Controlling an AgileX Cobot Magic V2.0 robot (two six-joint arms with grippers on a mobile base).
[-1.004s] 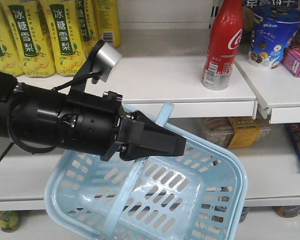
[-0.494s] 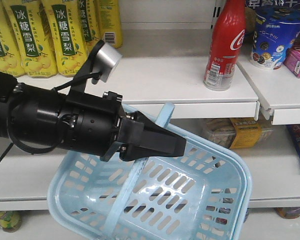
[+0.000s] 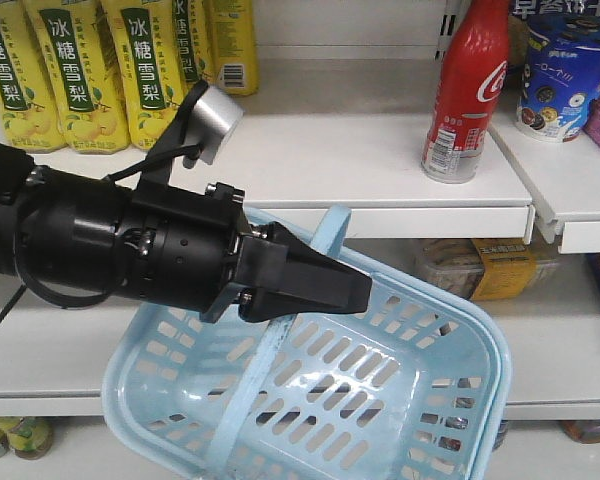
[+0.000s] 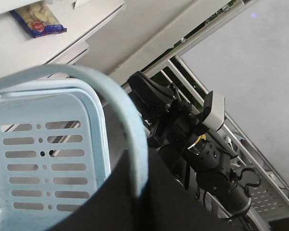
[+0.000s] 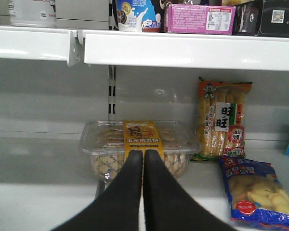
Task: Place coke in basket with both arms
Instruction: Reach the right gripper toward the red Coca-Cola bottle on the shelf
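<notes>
The coke (image 3: 465, 90), a slim red bottle with white script, stands upright at the right end of the upper shelf. Below it the light blue basket (image 3: 450, 312) hangs tilted and holds nothing. My left gripper (image 4: 142, 168) is shut on the basket's swing handle (image 4: 120, 106), which runs between its jaws; this gripper is in the front view. My right gripper (image 3: 365, 290) is outside the front view. It is shut with nothing in it (image 5: 144, 153) and points at the lower shelf, well below the coke.
Yellow drink bottles (image 3: 70, 70) line the upper shelf at the left. A blue cup (image 3: 565, 65) stands right of the coke. A clear cookie box (image 5: 139, 144) and snack bags (image 5: 224, 120) lie on the lower shelf. The white shelf edge (image 3: 380, 215) juts out above the basket.
The shelf, the coke and the yellow bottles have slid to the right in the front view. The basket has shifted slightly right and down. The left arm holds its place in the view.
</notes>
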